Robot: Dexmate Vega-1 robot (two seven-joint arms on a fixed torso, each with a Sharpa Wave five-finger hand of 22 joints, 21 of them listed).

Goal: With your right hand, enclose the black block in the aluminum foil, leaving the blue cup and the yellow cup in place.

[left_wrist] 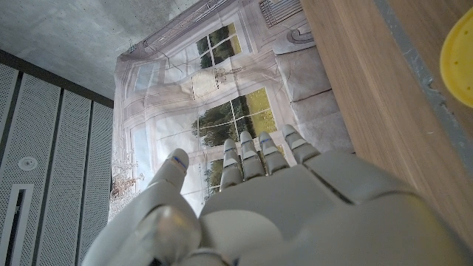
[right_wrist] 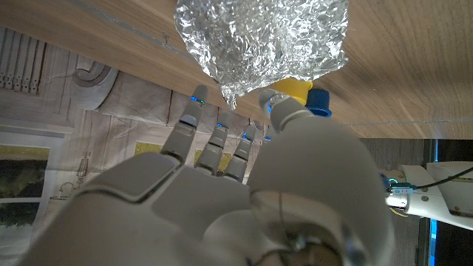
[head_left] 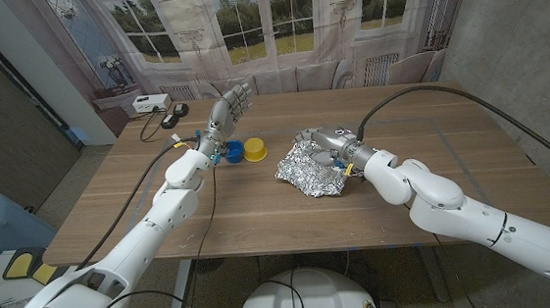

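You are in the wrapping step: the aluminum foil (head_left: 310,167) sits crumpled near the middle of the table (head_left: 454,174), and the black block must be hidden inside it. Your right hand (head_left: 331,148) rests on the foil at its 1 o'clock side with fingers spread, gripping nothing I can see. Next, press the loose edges down gently, because the yellow cup (head_left: 254,150) and blue cup (head_left: 233,151) stand at 10 o'clock, while your left hand (head_left: 229,110) waits open above them.
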